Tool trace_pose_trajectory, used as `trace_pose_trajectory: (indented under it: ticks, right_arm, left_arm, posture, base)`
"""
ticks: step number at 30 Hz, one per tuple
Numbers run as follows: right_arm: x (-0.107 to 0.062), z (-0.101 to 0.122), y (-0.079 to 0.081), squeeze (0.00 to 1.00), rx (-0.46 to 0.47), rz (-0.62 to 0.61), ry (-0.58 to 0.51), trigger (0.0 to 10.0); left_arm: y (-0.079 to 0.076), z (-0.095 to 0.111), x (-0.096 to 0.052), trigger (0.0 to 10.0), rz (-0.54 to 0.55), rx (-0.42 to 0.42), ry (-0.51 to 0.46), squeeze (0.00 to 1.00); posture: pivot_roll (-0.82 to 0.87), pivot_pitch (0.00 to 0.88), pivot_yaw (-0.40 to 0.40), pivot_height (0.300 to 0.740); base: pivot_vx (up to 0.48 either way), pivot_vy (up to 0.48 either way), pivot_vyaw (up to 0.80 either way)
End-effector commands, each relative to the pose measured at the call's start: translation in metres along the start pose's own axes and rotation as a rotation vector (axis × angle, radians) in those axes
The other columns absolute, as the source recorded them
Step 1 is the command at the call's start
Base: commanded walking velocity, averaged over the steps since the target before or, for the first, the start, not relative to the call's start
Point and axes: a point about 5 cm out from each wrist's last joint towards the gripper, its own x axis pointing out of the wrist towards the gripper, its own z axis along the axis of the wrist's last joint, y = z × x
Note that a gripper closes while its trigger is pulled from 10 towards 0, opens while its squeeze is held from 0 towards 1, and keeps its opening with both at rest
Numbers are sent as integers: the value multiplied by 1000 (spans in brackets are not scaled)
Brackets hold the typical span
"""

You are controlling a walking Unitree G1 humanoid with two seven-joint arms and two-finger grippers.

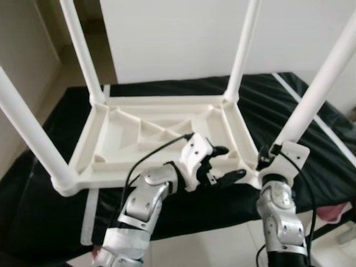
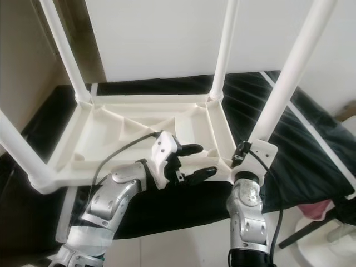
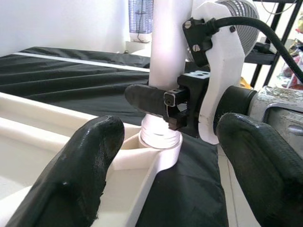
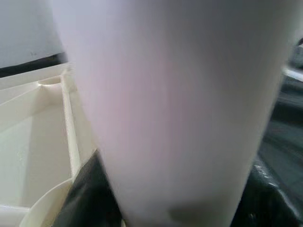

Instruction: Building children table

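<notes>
On the black bed cover (image 1: 50,200) the upturned table top (image 1: 161,139) sits, right pincer (image 3: 165,101) clenched round the near leg (image 1: 317,89), left pincer (image 1: 225,164) released, so a crooked twist could pop it loose.

Cream-white plastic tabletop (image 1: 119,136), underside up and ribbed in the same plain cream, with four plain white tubular legs (image 1: 325,78). Black sheet (image 1: 267,97) beneath it, crossed by a thin white stripe (image 1: 289,89). Left gripper (image 1: 225,164): black fingers (image 3: 78,170) on a white mount, with a black cable. Right gripper (image 3: 156,101): black finger, white housing, black cable. Both arms (image 1: 142,203) silver. White wall (image 1: 183,33); pale glossy floor (image 1: 206,245). Pink item (image 2: 320,211) at the sheet's right edge.
</notes>
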Motion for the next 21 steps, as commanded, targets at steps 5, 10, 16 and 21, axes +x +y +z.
trace_pose_trajectory:
  ticks: [5,10,16,21]
  right_arm:
    - [-5,-11,0,1000,60,59,51,10000]
    - [-3,-1,-5,1000,48,134,-5,10000]
    - [1,8,-10,0,70,222,-27,10000]
    - [7,19,-23,0,-83,439,-45,10000]
  left_arm:
    - [5,-2,-5,10000,158,-20,9,0]
    - [5,-2,-5,10000,117,-19,20,0]
    - [-1,4,-5,10000,44,-81,-45,0]
    - [-9,6,-7,10000,-61,-74,-60,0]
  posture:
    - [2,0,16,740]
    - [5,0,12,740]
    - [-9,0,16,740]
    - [-21,0,20,740]
  base:
    - [0,0,0]
    - [0,0,0]
    - [0,0,0]
    - [0,0,0]
